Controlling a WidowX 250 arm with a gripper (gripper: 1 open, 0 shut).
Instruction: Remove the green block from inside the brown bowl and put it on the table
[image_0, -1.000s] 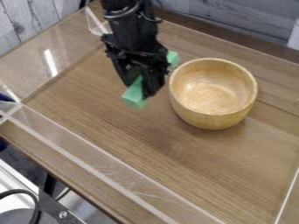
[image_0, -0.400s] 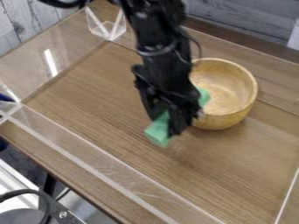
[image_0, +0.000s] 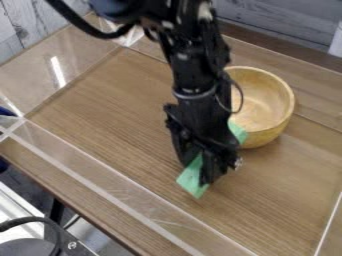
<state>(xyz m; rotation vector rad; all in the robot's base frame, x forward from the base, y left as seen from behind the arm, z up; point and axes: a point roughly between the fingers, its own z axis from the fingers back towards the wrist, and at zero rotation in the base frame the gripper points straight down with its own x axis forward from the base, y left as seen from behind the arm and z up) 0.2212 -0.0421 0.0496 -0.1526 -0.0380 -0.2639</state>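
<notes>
Since the earlier frames the arm had swung across the table (image_0: 94, 120) toward the camera and dropped a good bit lower. At first it was hanging left of the bowl (image_0: 257, 105); now it stood in front of it, w/ the block (image_0: 198, 176) brought down close to the wood. My gripper (image_0: 205, 166) pointed straight down, jaws clamped shut on the block, holding it around its middle so one end stuck out toward the camera and the other behind the fingers toward the bowl, tilted a bit.

Block's bottom corner looked at or just above the tabletop; I couldn't tell from this single view whether it was actually touching. It sat near the bowl's front-left side, clear of the rim, not over it. Bowl itself hadn't shifted and looked empty inside, though the arm hid part of its left edge.

What that meant for the job, as I judged it: the lift-out was done and I was near the end of the placing step. Left to do: ease down till the block rests on the wood, open up, back off. Main risk: block tipping on release, since it was held at a slant.
</notes>
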